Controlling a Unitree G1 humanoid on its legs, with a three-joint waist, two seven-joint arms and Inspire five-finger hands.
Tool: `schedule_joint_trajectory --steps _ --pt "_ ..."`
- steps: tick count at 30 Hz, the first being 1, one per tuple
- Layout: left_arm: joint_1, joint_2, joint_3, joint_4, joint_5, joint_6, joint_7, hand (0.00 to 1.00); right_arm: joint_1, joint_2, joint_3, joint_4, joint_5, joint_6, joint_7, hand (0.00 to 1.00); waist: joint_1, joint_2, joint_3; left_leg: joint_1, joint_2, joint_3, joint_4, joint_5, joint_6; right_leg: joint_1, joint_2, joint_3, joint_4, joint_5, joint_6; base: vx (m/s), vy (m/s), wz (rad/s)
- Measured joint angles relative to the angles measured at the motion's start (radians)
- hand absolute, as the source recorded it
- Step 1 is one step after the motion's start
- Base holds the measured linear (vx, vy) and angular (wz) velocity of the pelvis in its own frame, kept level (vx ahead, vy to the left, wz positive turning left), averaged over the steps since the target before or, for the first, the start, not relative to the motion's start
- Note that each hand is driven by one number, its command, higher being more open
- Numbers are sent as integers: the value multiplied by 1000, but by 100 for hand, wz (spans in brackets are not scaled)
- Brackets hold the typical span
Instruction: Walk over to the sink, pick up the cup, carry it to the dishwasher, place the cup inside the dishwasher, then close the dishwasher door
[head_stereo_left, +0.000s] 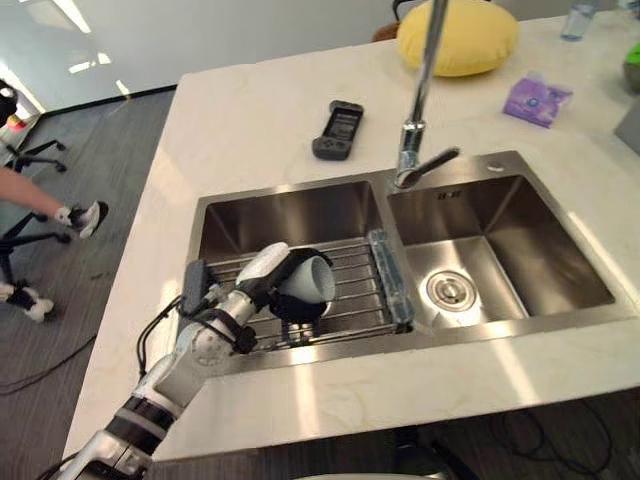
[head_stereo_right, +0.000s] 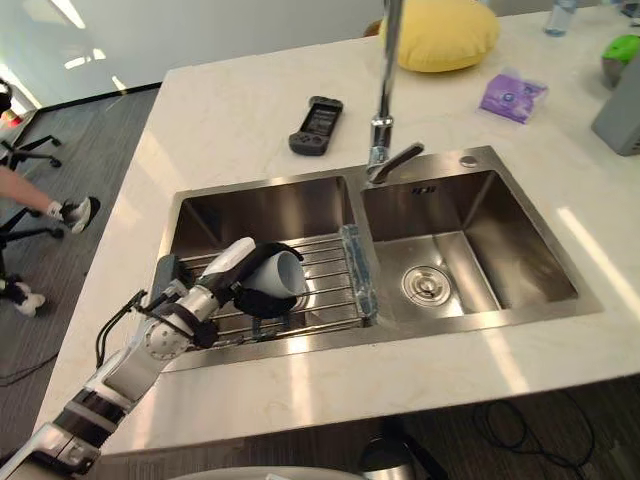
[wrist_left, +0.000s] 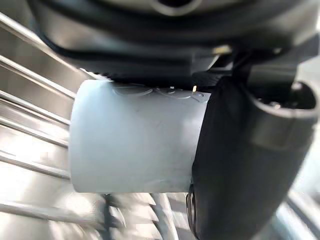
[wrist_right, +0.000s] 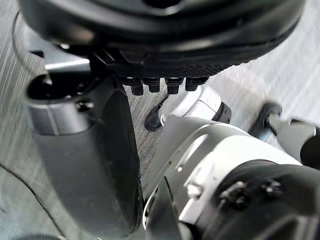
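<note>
Left hand (head_stereo_left: 250, 292) is wrapping round the cup (head_stereo_left: 312, 280), dark fingers over the top and curling underneath, so it's gripping it properly. The cup is lying on its side, mouth pointing toward the faucet side, right over the wire rack (head_stereo_left: 355, 270) in the left basin (head_stereo_left: 290, 215) of the sink. Can't tell if it's clear of the bars or resting on them. Right hand (wrist_right: 160, 35) is hanging down near the floor, and it's open.

Progress-wise I'd say the walk over is done and the pickup is happening right now. Carrying the cup to the dishwasher, putting it inside and closing the door are all left to do.

As for room, straight up is looking free. The basin's near wall and the countertop (head_stereo_left: 250, 120) edge are sitting between the cup and the robot, so I'm guessing it's needing height before pulling back. The faucet (head_stereo_left: 420, 100) is standing off to the right, well apart.
</note>
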Motion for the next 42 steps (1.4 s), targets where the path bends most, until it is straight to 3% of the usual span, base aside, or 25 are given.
schedule_joint_trajectory --steps 3,5,6,10,12,13,14,15,18,20,22,23,24,25,27,29,33,34,35,36,37,39,41,42 --pt "62 -10 172 -61 -88 -7 46 0 -7 -8 0 0 -53 -2 23 100 53 -4 -2 -26 -5 -47 21 10 0 13 -8 -45 0 -6 -1 -42 -33 53" --pt "107 -52 353 -153 -143 -23 125 0 -18 -5 0 2 -99 -3 46 100 104 -9 -5 -61 -21 -101 32 39 0 22 -26 -98 0 -11 -1 -96 -43 73" --pt "120 -60 393 -165 -149 -30 145 0 -19 -4 0 4 -108 -2 51 100 117 -9 -6 -67 -26 -113 35 47 1 27 -30 -112 0 -12 -1 -85 -42 72" --pt "257 -108 645 -185 -182 -75 291 0 -19 1 0 37 -194 5 52 100 195 -24 -27 -105 -54 -165 21 128 2 54 -57 -214 -1 -29 -11 -120 -60 79" --pt "307 -161 740 -185 -218 -85 331 0 -9 6 -2 47 -214 6 52 100 219 -29 -44 -128 -71 -151 -32 191 27 73 -69 -310 0 -40 1 -153 -41 136" --pt "318 -184 768 -185 -235 -96 343 0 -1 9 -7 47 -215 4 51 100 223 -27 -46 -135 -74 -125 -51 204 48 91 -77 -370 -1 -42 2 -146 47 188" --pt "329 -214 805 -183 -256 -121 349 0 14 17 -27 48 -212 2 45 100 226 -28 -55 -150 -69 -29 -72 175 137 116 -81 -464 -1 -40 3 -108 92 188" --pt "332 -226 824 -182 -269 -133 352 0 23 29 -39 47 -210 0 38 100 229 -39 -60 -158 -56 49 -73 174 151 130 -91 -511 -1 -38 8 -114 122 204" --pt "344 -264 903 -174 -335 -194 377 0 85 60 -85 39 -170 -41 21 100 235 -53 -70 -179 24 416 -8 175 151 189 -129 -695 26 -41 27 -61 200 185" --pt "343 -273 949 -174 -394 -247 396 0 88 40 -77 39 -170 -42 18 100 234 -49 -69 -179 23 491 19 174 132 201 -169 -698 82 -68 46 -54 283 127" --pt "312 -272 926 -174 -416 -284 401 0 81 27 -66 47 -169 -38 19 100 210 -63 -75 -182 -8 536 5 138 88 208 -192 -665 101 -98 37 -77 242 127" --pt "297 -271 905 -172 -425 -298 399 0 77 42 -54 63 -168 -38 20 100 183 -115 -87 -189 -15 605 66 98 121 206 -245 -677 109 -108 47 -47 236 127" --pt "286 -270 862 -177 -437 -316 386 0 76 30 -49 66 -165 -50 13 100 186 -87 -88 -177 55 681 212 63 181 212 -271 -696 175 -123 71 -8 231 91" --pt "283 -268 846 -185 -440 -317 373 0 81 14 -48 64 -159 -51 12 100 186 -70 -92 -152 79 712 199 60 93 217 -269 -699 199 -130 84 44 233 64" --pt "253 -264 779 -186 -441 -313 343 0 84 16 -35 57 -151 -48 13 100 168 -95 -102 -144 -22 669 84 105 116 218 -299 -699 190 -126 76 -29 294 71" --pt "231 -267 710 -192 -437 -287 294 0 75 25 -41 56 -144 -55 -10 100 154 -102 -96 -147 -84 634 7 138 142 221 -309 -710 176 -94 43 -88 184 70" --pt "228 -337 580 -239 -417 -248 222 0 76 41 -95 45 -145 -51 -24 100 150 -100 -89 -149 -129 572 -29 155 167 242 -340 -764 224 -31 43 -3 67 54" --pt "227 -363 509 -252 -417 -247 191 0 89 48 -125 27 -145 -55 -24 100 145 -102 -86 -151 -147 529 -40 158 174 241 -365 -744 294 -20 27 46 59 116" --pt "223 -385 426 -260 -416 -245 155 0 110 54 -149 0 -142 -59 -23 100 134 -98 -83 -155 -163 463 -53 161 183 227 -391 -668 396 5 -20 56 60 147" --pt "219 -396 375 -259 -415 -241 137 0 120 55 -163 -11 -138 -63 -21 100 123 -90 -82 -156 -168 421 -62 166 192 206 -399 -605 462 22 -88 62 39 198" --pt "202 -411 278 -242 -413 -233 101 0 124 70 -189 -14 -132 -63 -10 100 98 -72 -70 -160 -166 316 -72 172 200 150 -343 -391 537 -122 -98 18 -4 205" --pt "150 -426 154 -153 -421 -215 43 0 130 117 -192 -29 -122 -65 16 100 66 -78 -54 -162 -186 149 -84 184 225 74 -153 -72 539 -308 -89 -29 -63 241" --pt "109 -411 52 -81 -423 -159 28 0 123 154 -174 -41 -120 -88 21 100 44 -82 -47 -152 -213 40 -85 185 228 -14 -48 106 540 -378 -59 41 -68 208" --pt "104 -407 28 -72 -423 -145 26 0 119 158 -172 -46 -119 -91 22 100 42 -87 -47 -146 -217 26 -84 184 230 -39 -32 137 540 -388 -53 96 -45 167"
